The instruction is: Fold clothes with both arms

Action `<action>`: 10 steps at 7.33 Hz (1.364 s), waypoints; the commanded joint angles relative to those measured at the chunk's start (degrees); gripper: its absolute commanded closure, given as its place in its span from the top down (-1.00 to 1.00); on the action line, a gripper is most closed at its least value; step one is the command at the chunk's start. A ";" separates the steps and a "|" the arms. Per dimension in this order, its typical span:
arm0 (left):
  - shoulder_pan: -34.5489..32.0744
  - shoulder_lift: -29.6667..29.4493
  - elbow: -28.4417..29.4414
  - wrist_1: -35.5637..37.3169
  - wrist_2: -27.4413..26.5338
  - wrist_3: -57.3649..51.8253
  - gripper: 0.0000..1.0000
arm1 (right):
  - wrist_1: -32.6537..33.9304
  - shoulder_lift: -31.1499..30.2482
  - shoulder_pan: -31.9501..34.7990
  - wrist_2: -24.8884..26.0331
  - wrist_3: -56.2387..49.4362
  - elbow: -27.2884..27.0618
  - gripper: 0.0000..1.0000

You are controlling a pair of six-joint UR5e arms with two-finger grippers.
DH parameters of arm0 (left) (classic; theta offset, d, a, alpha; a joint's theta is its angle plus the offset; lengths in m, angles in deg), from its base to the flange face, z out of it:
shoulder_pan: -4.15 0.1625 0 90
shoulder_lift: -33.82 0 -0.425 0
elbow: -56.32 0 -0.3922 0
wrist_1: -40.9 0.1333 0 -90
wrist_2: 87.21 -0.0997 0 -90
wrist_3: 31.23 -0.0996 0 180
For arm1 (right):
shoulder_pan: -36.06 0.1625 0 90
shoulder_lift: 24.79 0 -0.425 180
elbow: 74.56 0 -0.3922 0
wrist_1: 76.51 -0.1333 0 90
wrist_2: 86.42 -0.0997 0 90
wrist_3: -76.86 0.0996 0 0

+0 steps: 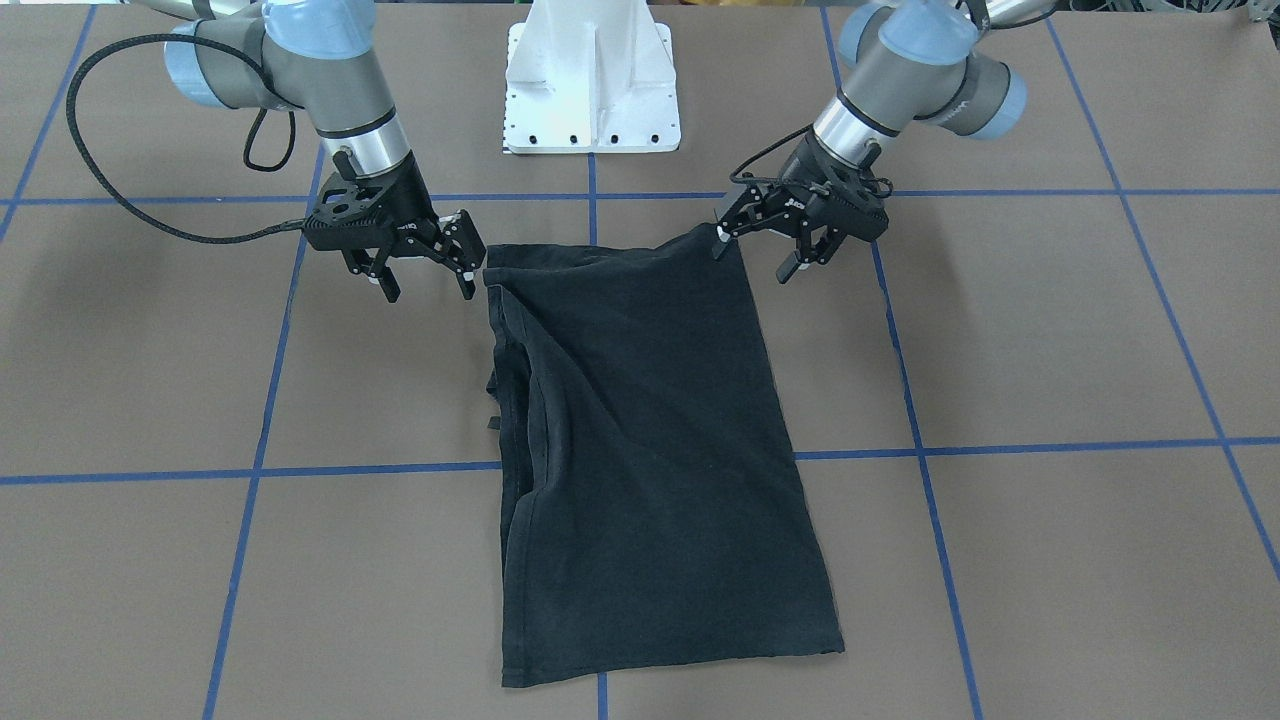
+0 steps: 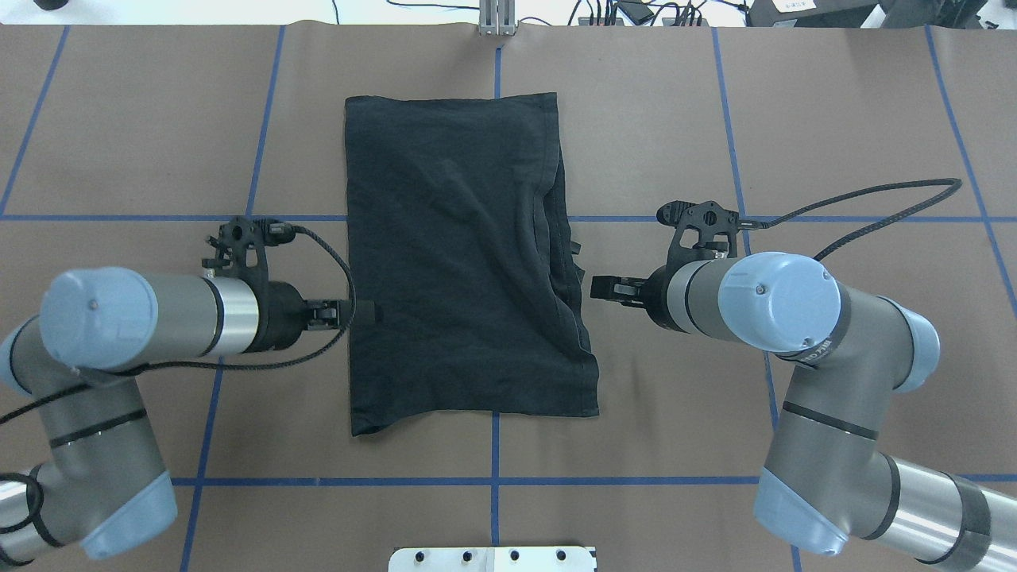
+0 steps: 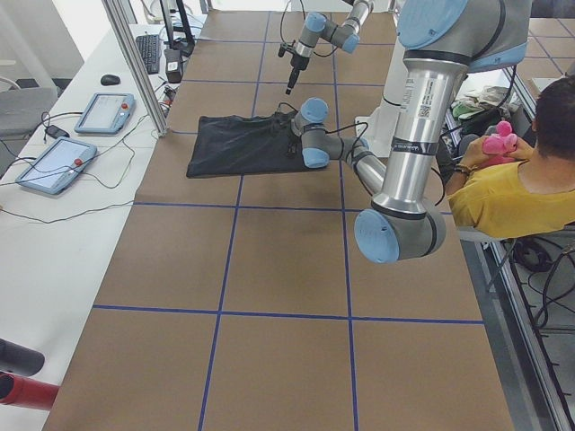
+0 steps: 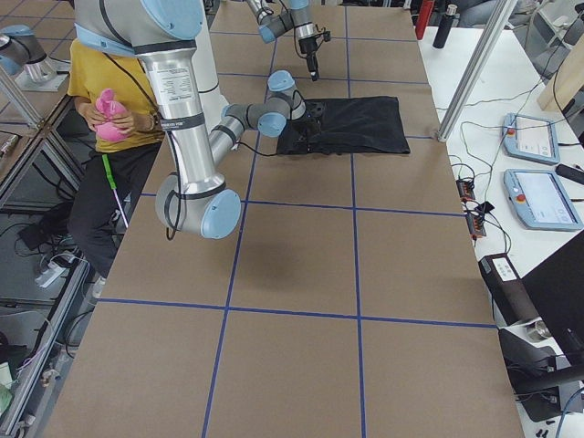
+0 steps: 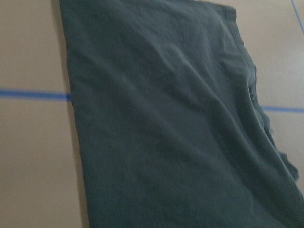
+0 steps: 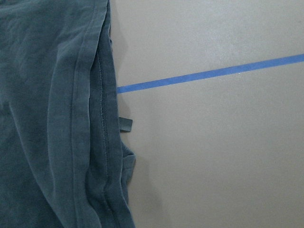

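The clothes are one black T-shirt (image 1: 640, 430) (image 2: 461, 270), folded into a long rectangle in the middle of the table, with no print showing. Its layered hems lie along the edge facing my right arm (image 6: 102, 118). My left gripper (image 1: 752, 255) (image 2: 365, 311) is open above the shirt's long side edge. My right gripper (image 1: 428, 288) (image 2: 600, 287) is open just beside the opposite edge, apart from the cloth. The left wrist view shows only shirt (image 5: 166, 128) and table.
The white pedestal base (image 1: 592, 90) stands behind the shirt. Blue tape lines (image 1: 1050, 447) grid the brown table. A seated person in yellow (image 3: 503, 180) holds something pink beside the table. Tablets (image 3: 103, 112) and cables lie on a side bench.
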 commanded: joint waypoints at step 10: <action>11.99 1.40 3.08 0.72 -9.63 8.93 0.28 | -6.83 -3.49 0.15 -0.21 -0.25 -0.17 1.00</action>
